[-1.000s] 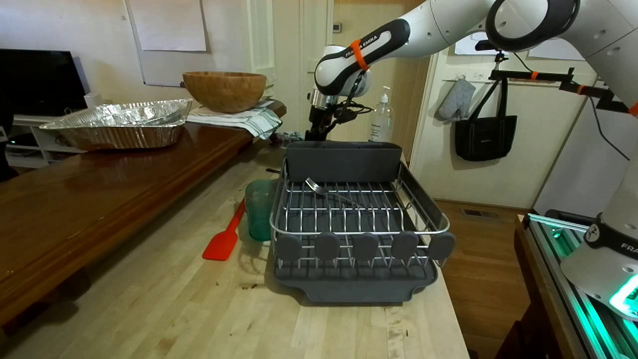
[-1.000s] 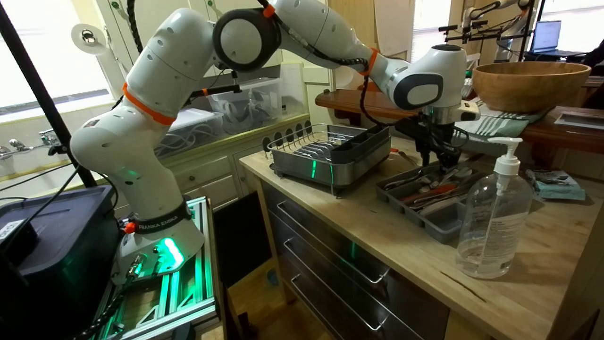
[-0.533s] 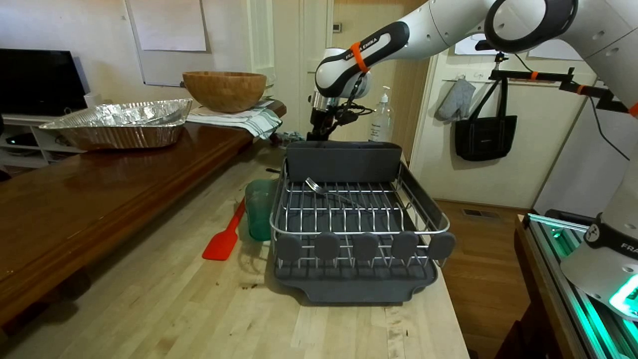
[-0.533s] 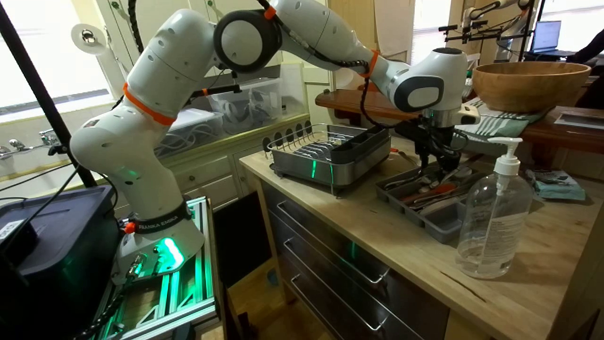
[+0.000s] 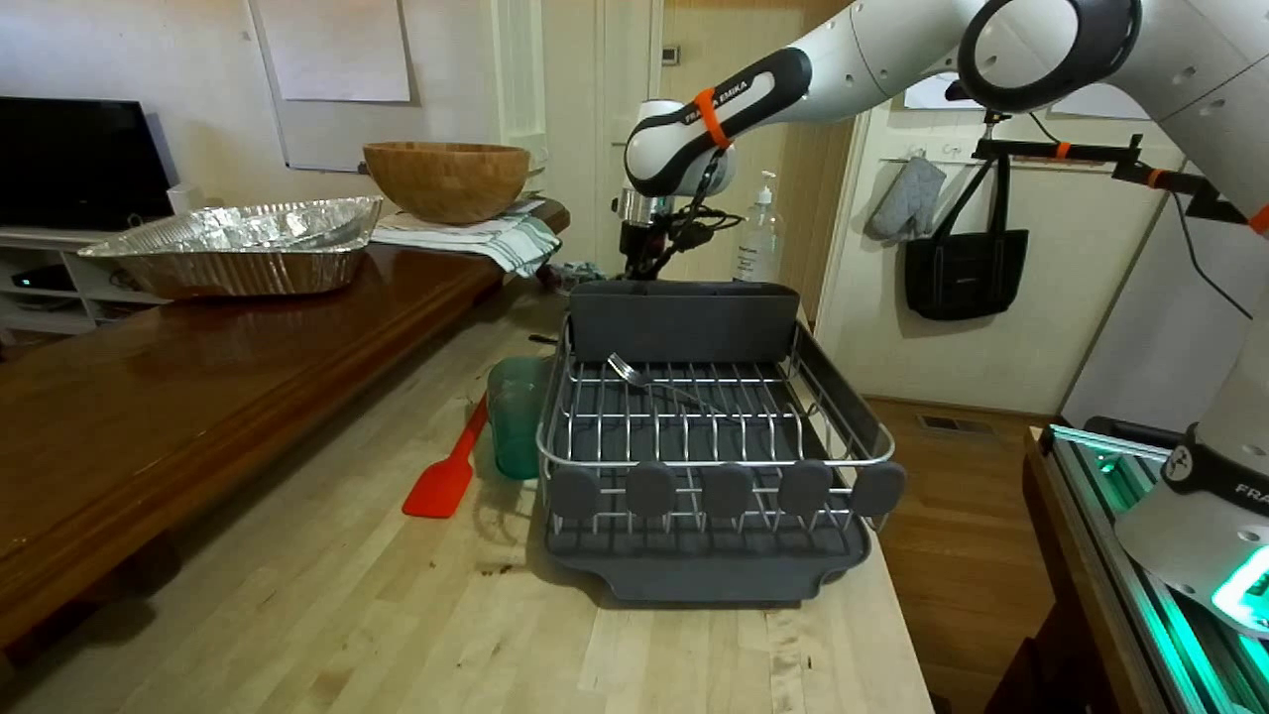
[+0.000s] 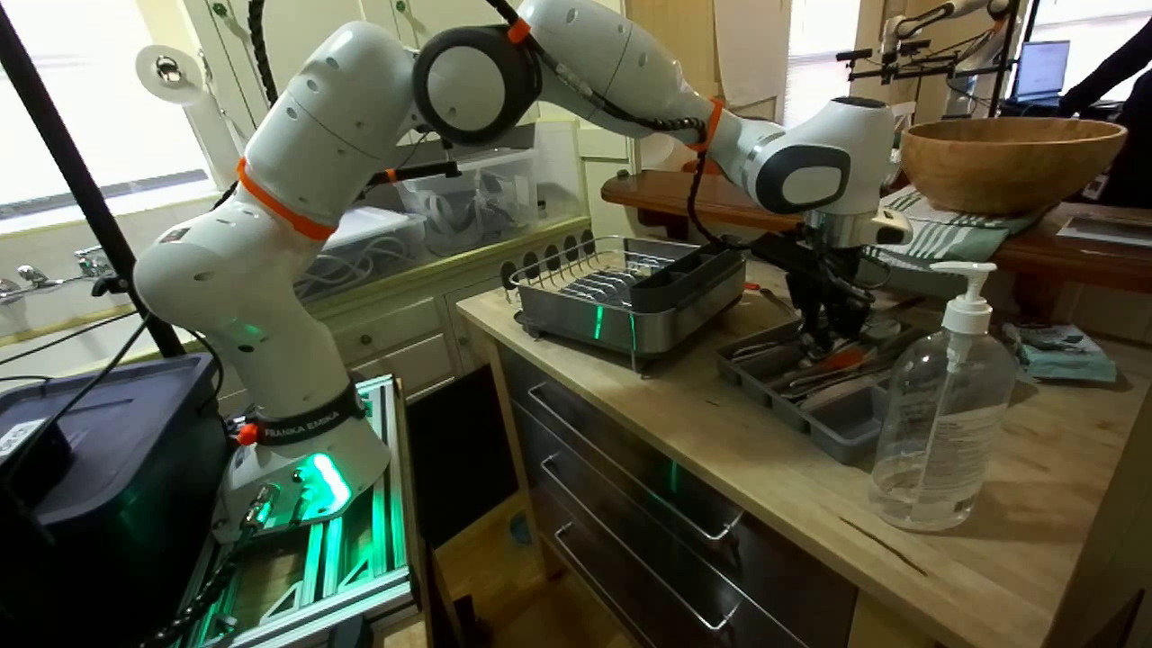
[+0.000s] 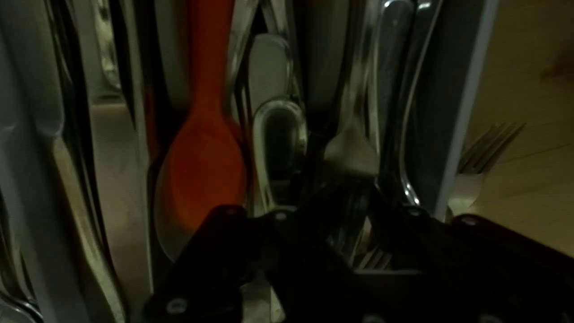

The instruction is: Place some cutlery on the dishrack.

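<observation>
The dishrack (image 5: pixel 709 575) stands on the wooden counter and also shows in an exterior view (image 6: pixel 589 319). One fork (image 5: pixel 629 371) lies across its wires. A grey cutlery tray (image 6: pixel 850 423) full of utensils stands beyond the rack. My gripper (image 6: pixel 830 340) is down in that tray. In the wrist view my gripper (image 7: pixel 346 188) has its fingers drawn together around the head of a silvery fork (image 7: pixel 352 152), whose handle runs up the picture. The dark fingers hide most of its tines. More cutlery, such as a knife (image 7: pixel 117 188), lies alongside.
An orange spoon (image 7: pixel 202 170) lies left of the held fork. Another fork (image 7: pixel 486 154) lies outside the tray wall (image 7: pixel 464 112). A soap bottle (image 6: pixel 936 432) stands near the tray. A green cup (image 5: pixel 518 421) and red spatula (image 5: pixel 444 486) are beside the rack.
The gripper's fingers, spread apart before, have come together. The arm has sunk slightly, and the gripper sits a little lower in the cutlery tray. The rack and its fork are unmoved.
</observation>
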Controlling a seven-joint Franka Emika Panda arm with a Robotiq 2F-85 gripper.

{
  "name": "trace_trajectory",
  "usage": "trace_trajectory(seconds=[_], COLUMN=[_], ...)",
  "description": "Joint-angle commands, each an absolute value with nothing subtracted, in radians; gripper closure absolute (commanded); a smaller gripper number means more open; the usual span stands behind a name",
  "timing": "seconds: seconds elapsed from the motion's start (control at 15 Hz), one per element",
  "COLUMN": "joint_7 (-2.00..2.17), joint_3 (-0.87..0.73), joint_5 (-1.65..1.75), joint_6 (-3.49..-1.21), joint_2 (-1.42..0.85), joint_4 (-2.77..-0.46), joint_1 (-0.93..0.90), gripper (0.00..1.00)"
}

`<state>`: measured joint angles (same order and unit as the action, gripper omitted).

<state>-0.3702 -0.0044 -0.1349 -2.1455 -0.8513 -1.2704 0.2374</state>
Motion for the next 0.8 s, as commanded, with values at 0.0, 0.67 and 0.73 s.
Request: trace_trajectory(seconds=[0.0,0.67,0.73], joint_7=[-0.345,-0.272,-0.262], joint_3=[-0.004,-0.059,-0.063], joint_5=[-0.105,-0.020,-0.008], joint_6=[-2.086,-2.079,-2.074], joint_2=[-0.896,-0.855,-0.856], joint_4=[-1.213,-1.235,-1.232], joint_1=[0.231,0.196,0.192], gripper=[0.99,0.67,0.58])
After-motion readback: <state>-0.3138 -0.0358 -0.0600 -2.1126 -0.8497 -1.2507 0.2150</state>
